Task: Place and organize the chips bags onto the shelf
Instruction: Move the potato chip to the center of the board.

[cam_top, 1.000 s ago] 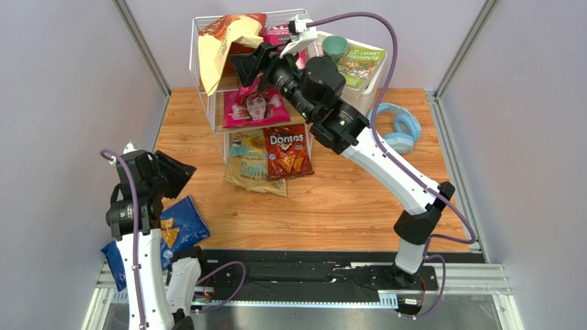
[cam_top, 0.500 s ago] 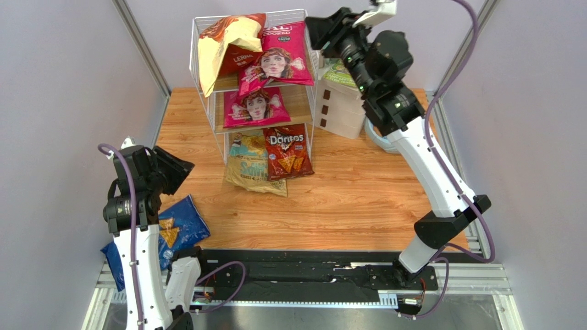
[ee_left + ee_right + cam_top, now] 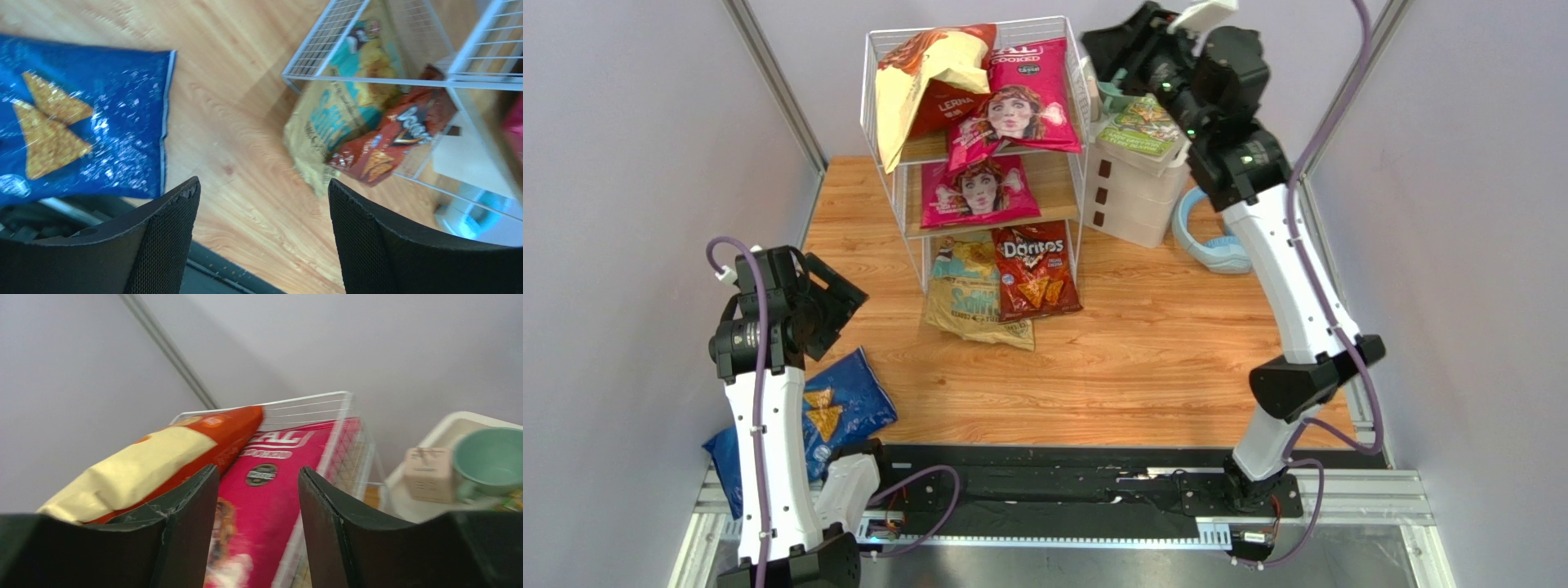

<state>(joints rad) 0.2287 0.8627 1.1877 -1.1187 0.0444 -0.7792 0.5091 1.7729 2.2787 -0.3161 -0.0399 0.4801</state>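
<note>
The shelf (image 3: pixel 887 184) stands at the back of the table. Its top tier holds an orange-and-cream chips bag (image 3: pixel 922 86) and a magenta bag (image 3: pixel 1026 104). A second magenta bag (image 3: pixel 977 190) lies on the middle tier. The red Doritos (image 3: pixel 1035 270) and a tan-and-teal bag (image 3: pixel 967 300) stick out of the bottom tier. The blue Doritos (image 3: pixel 830 410) lie on the table's near left. Just above and beyond them hangs my left gripper (image 3: pixel 830 306), open and empty. My right gripper (image 3: pixel 1112 49) is high beside the shelf's top right corner, open and empty.
A white drawer unit (image 3: pixel 1136 184) stands right of the shelf with a green book (image 3: pixel 1143 129) and a teal cup (image 3: pixel 491 459) on top. Blue headphones (image 3: pixel 1204 239) lie beside it. Grey walls close in on both sides.
My right arm has pulled up and to the right, out of the shelf, leaving the magenta bag on the top tier. My left gripper has opened wider.
</note>
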